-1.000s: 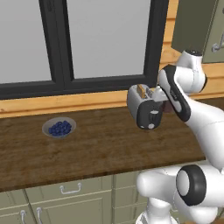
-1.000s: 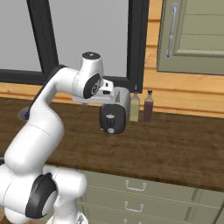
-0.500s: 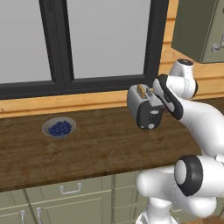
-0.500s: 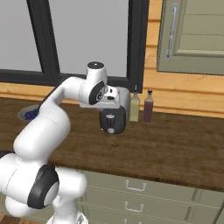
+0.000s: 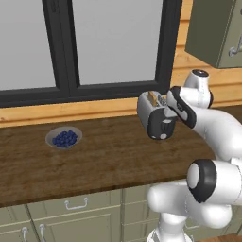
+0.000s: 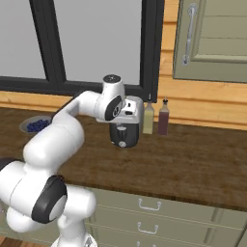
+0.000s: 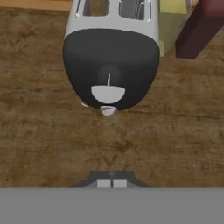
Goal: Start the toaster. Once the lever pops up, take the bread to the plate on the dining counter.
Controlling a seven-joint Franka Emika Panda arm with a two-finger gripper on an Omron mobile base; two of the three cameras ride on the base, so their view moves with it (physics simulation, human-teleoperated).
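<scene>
The silver and black toaster [image 5: 156, 119] stands on the wooden counter below the window, its lever end [image 7: 108, 94] facing me. A tan slice of bread [image 5: 153, 98] sticks up from a top slot. My gripper [image 7: 112, 178] is shut with nothing between its fingertips. It hangs just above and in front of the toaster's lever end, pointing down at the counter. In the right base view the hand [image 6: 128, 108] sits right over the toaster [image 6: 124, 136]. The plate and the dining counter are out of view.
A grey bowl of blue berries [image 5: 64, 138] sits on the counter to the left. Two bottles, one yellow [image 6: 148, 119] and one dark red [image 6: 163, 118], stand right of the toaster by the wall. A wall cabinet [image 6: 212, 38] hangs at upper right.
The jaws have closed from wide open to shut. The hand has drawn in closer over the toaster's lever end.
</scene>
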